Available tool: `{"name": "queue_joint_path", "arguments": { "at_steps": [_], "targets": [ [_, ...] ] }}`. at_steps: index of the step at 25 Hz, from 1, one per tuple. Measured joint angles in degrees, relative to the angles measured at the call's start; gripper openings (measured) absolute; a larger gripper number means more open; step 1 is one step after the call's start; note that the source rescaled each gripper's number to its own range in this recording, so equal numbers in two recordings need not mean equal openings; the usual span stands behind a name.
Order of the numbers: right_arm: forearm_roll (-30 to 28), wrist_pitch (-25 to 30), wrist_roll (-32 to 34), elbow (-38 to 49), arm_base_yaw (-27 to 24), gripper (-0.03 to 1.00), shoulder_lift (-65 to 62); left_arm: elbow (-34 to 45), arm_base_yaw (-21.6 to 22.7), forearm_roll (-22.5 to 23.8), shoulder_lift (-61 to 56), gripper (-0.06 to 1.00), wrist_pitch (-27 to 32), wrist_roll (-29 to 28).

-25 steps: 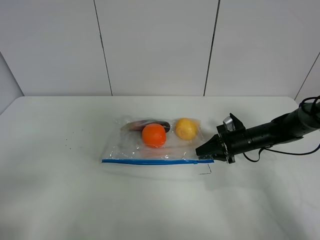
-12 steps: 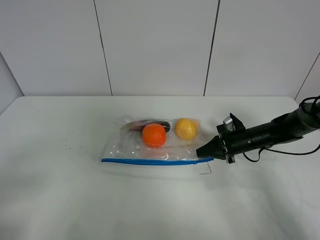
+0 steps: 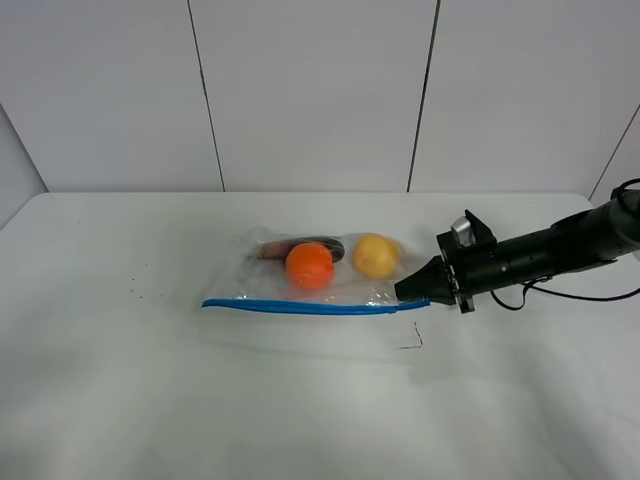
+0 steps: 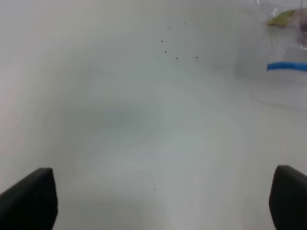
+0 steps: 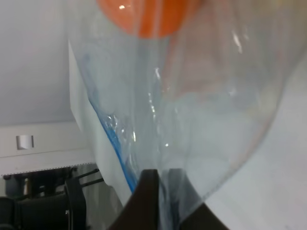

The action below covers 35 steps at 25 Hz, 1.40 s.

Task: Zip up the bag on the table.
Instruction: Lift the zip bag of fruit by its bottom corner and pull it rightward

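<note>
The clear plastic bag (image 3: 315,280) lies on the white table (image 3: 150,380), its blue zip strip (image 3: 300,307) along the near edge. An orange ball (image 3: 309,265), a yellow fruit (image 3: 373,256) and a dark item (image 3: 315,244) show through it. My right gripper (image 3: 405,293) is shut on the bag's right end by the zip strip and holds that end a little off the table. In the right wrist view the bag (image 5: 201,110) hangs from the gripper (image 5: 160,201). My left gripper (image 4: 163,201) is open and empty above bare table, with the strip's left end (image 4: 287,66) ahead of it.
A small black mark (image 3: 412,340) sits on the table just below the bag's right end. A few tiny dark specks (image 3: 135,292) lie at the left and show in the left wrist view (image 4: 175,50). A white panelled wall stands behind the table.
My right gripper has risen slightly with the bag's right end in it. The zip edge has lifted off the table and the contents have shifted a little.
</note>
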Motion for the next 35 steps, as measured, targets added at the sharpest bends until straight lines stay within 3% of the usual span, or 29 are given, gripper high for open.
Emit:
{"name": "queue_joint_path", "arguments": {
  "at_steps": [17, 35],
  "targets": [
    [-1.63, 0.00, 7.40, -4.92, 0.00, 0.00, -4.95, 0.00, 0.00, 0.00, 0.00, 0.98, 0.00, 0.00],
    [-2.01, 0.00, 8.87, -5.01, 0.00, 0.00, -4.95, 0.00, 0.00, 0.00, 0.00, 0.98, 0.00, 0.00]
  ]
}}
